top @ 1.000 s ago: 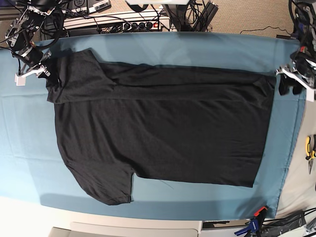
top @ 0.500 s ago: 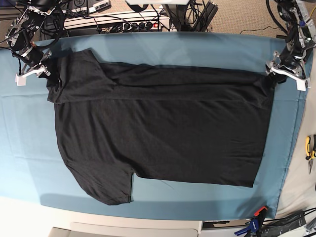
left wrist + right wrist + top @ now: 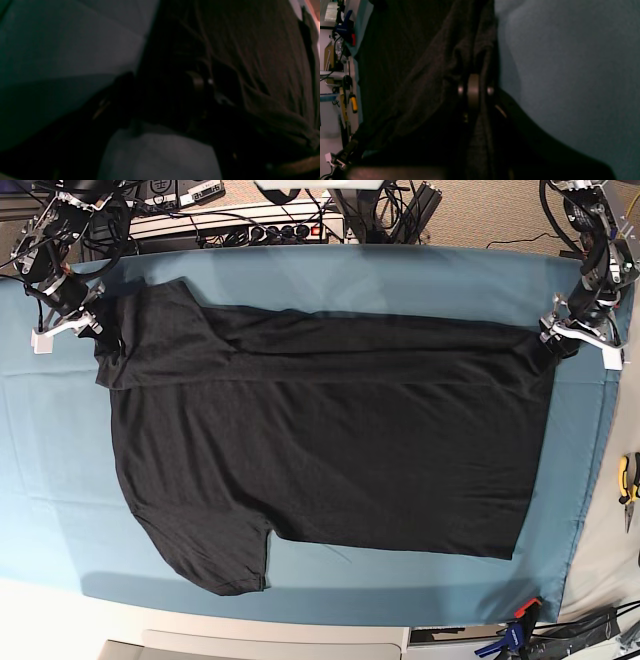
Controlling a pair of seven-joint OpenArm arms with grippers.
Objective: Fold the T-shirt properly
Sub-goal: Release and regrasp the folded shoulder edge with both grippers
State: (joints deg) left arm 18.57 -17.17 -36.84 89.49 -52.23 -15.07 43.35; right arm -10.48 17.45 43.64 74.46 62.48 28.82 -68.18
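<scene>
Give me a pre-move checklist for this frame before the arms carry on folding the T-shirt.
1. Right gripper shut on the T-shirt: ok; the right wrist view shows cloth bunched at its fingers.
2. Left gripper holding the far corner: not yet; it sits at the shirt's edge and is still part open.
3. Top strip folded over along the shirt: ok.
4. Lower sleeve folded in: not ok, it lies spread out.
5. Shirt entirely on the teal cloth: ok.

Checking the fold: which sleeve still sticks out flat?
The sleeve at the base view's bottom left, spread on the teal cloth. The other, top left by the right gripper, lies folded over the T-shirt.
</scene>
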